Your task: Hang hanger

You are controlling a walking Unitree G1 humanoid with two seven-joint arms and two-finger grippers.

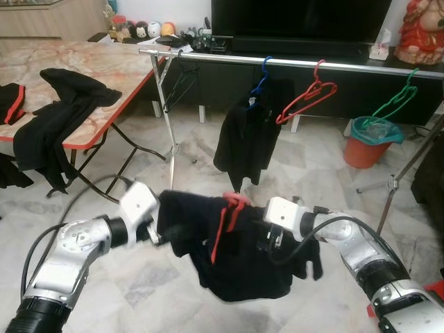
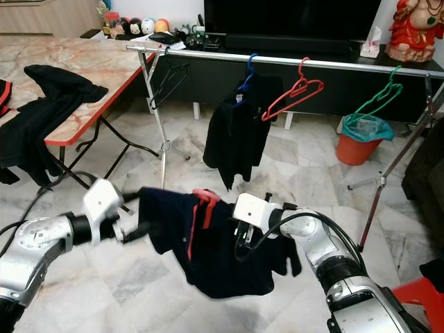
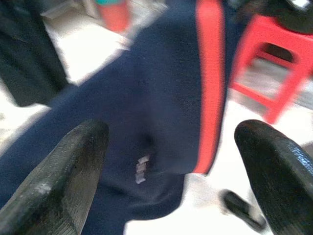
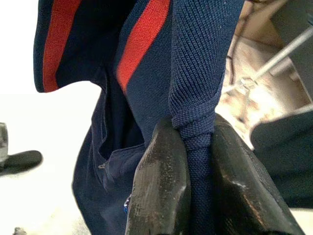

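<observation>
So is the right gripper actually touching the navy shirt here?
Touching. In the right wrist view, the right gripper has both fingers pinched on a fold of the navy shirt.

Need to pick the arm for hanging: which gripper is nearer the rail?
Right. The right gripper, shut on the shirt, sits below the rail's middle; the left gripper, open, is further left beside the shirt.
</observation>
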